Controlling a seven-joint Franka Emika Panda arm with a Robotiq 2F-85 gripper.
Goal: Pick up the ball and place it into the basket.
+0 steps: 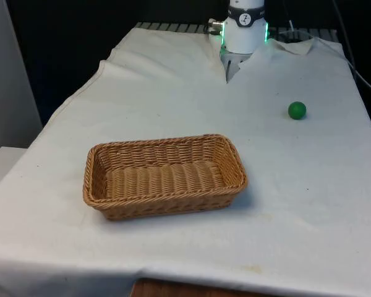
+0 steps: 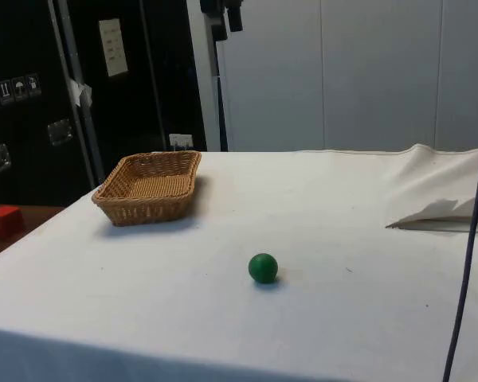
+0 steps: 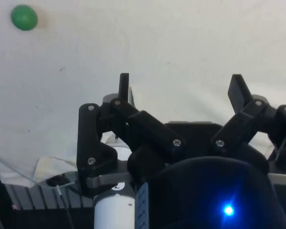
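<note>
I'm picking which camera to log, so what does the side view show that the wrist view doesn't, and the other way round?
Side view alone: the wicker basket, sitting apart from the ball, and a red block beyond the table's edge. Wrist view alone: the body of the end effector, fingers open with nothing between them, above bare cloth. Both: the fingertips, and the green ball lying free on the white cloth.

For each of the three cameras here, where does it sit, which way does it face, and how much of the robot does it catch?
Front view: looks across the table at the basket, the green ball and the arm's base beyond.
Side view: at the table's side, facing dark cabinets; basket, ball, and a dark piece of the arm overhead.
Wrist view: on the wrist, looking down past the open gripper at the cloth and ball.
Shared: the ball appears in all three.
</note>
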